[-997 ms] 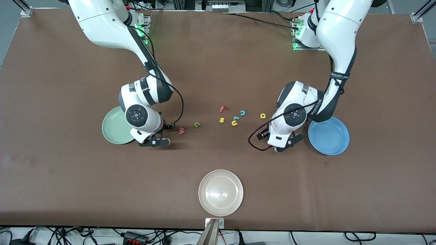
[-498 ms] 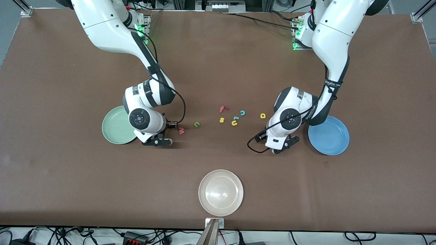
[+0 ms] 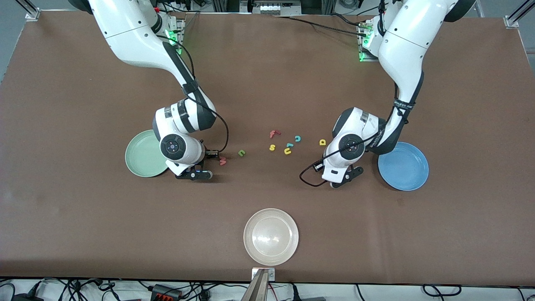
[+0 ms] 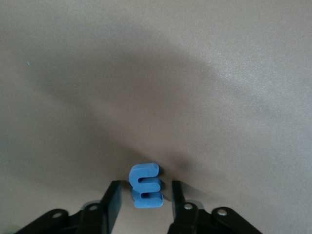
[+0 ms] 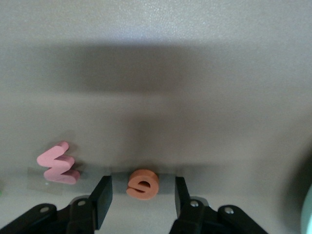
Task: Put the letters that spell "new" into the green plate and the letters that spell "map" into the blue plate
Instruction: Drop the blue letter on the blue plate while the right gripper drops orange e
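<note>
My left gripper (image 4: 145, 203) is low on the table beside the blue plate (image 3: 403, 167). It stands open around the blue "m" (image 4: 145, 186), with a gap on each side. My right gripper (image 5: 141, 200) is down next to the green plate (image 3: 143, 159), open around the orange "e" (image 5: 143, 184), touching neither side. The pink "w" (image 5: 58, 163) lies just beside it, and the green "n" (image 3: 241, 153) a little farther toward the middle. The yellow "a" (image 3: 322, 142) and teal "p" (image 3: 289, 145) lie mid-table. In the front view both grippers (image 3: 339, 180) (image 3: 196, 174) hide their letters.
A red "f" (image 3: 273, 133), yellow "s" (image 3: 272, 147), yellow "u" (image 3: 287, 151) and teal "c" (image 3: 297, 138) sit clustered mid-table. A whitish-beige plate (image 3: 271, 236) stands near the front edge. A black cable loops from the left wrist (image 3: 308, 175).
Both grippers have slid a little toward the middle of the table, the left one more. The letters and plates seen from the front have not moved.
</note>
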Robot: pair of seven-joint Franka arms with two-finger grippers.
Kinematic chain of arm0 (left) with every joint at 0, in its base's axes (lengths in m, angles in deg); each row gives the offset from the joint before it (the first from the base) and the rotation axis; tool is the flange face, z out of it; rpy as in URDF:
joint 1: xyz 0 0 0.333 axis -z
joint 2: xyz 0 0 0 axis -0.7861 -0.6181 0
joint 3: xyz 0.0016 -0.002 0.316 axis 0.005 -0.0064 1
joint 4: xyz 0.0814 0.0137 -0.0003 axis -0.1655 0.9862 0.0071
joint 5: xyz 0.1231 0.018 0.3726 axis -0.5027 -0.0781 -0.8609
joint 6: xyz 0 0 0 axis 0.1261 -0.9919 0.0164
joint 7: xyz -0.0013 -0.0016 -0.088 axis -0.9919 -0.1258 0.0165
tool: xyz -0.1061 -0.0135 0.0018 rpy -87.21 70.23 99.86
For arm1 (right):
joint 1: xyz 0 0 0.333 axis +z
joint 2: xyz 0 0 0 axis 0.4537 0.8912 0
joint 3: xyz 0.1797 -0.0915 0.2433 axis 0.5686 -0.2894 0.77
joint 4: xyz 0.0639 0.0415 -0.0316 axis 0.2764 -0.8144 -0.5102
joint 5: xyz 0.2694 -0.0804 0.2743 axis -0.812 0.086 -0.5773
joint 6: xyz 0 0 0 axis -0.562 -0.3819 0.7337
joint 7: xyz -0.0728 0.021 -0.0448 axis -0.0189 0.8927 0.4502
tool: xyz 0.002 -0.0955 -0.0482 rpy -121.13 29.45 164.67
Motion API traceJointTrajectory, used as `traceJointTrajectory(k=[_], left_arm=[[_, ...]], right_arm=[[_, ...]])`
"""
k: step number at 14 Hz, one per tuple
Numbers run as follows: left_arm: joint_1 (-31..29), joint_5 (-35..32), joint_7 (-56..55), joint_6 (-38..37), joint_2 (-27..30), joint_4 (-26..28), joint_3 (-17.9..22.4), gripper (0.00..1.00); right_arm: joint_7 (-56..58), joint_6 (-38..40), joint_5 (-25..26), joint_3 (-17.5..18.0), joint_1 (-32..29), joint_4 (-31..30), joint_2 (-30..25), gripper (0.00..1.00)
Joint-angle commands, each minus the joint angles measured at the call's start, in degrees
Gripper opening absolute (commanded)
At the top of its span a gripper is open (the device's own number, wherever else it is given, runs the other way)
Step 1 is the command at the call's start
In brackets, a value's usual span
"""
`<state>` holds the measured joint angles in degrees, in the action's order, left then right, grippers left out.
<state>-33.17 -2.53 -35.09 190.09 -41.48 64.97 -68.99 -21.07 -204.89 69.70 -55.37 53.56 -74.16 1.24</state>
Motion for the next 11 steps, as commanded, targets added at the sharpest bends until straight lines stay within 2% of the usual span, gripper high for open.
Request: traceJointTrajectory(k=[1, 2, 3, 5, 8, 10, 11], left_arm=[[0.1, -0.6, 0.4, -0.1, -0.2, -0.6, 0.3, 0.15], [0.0, -0.6, 0.4, -0.2, 0.1, -0.9, 0.3, 0.05], [-0.4, -0.6, 0.4, -0.4, 0.4, -1.3, 0.4, 0.02], [-1.1, -0.7, 2.4, -2.1, 2.1, -1.4, 1.0, 0.01], [-4.8, -0.7, 13.8, -11.0, 5.7, -2.1, 1.2, 0.02], [-7.7, -3.6, 22.8, -16.0, 7.4, -2.1, 1.8, 0.03], [-9.3, -6.7, 26.2, -17.9, 8.4, -2.0, 1.8, 0.03]], right_arm=[[-0.7, -0.3, -0.9, 0.0, 0.1, 0.0, 0.1, 0.57], [-0.7, -0.4, -0.9, 0.0, 0.0, 0.0, 0.3, 0.57], [-0.7, -0.4, -0.9, 0.0, 0.1, 0.1, 0.3, 0.56], [-0.7, -0.2, -0.9, 0.0, 0.1, 0.1, 0.4, 0.54], [-0.7, -0.1, -0.9, 0.0, 0.2, 0.0, 0.5, 0.49], [-0.7, -0.1, -0.9, 0.0, 0.2, 0.0, 0.5, 0.39], [-0.6, 0.0, -0.9, 0.0, 0.3, 0.0, 0.6, 0.3]])
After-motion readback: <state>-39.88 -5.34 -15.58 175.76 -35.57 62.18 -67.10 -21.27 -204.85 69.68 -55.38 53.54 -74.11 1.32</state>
